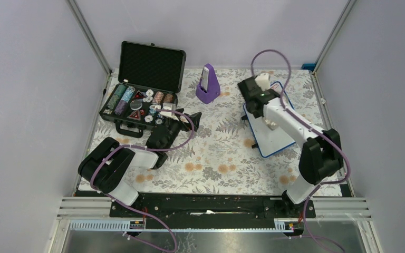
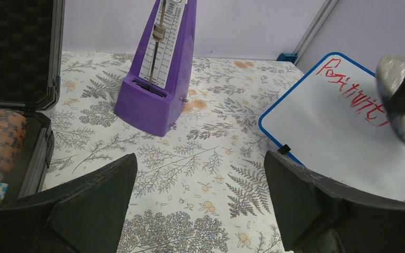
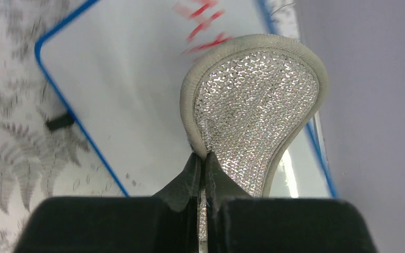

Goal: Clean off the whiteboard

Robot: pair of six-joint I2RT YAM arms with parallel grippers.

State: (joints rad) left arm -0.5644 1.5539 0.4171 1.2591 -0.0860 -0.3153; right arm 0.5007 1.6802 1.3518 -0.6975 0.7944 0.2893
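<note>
Whiteboard lies flat on right side of floral worktop, red writing at its far end. R gripper: jaws clamped on silvery pad, held over the writing; contact w/ board unclear. L gripper: jaws spread wide, nothing btwn, beside poker-chip case, facing purple metronome.

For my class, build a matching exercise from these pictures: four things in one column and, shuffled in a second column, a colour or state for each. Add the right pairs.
Column one:
1. metronome
2. whiteboard
3. case
4. right gripper

Column two:
A. open, with chips inside
B. purple, standing upright
C. shut on a silvery pad
D. blue rim, red writing

Pairs: 1-B, 2-D, 3-A, 4-C
</note>
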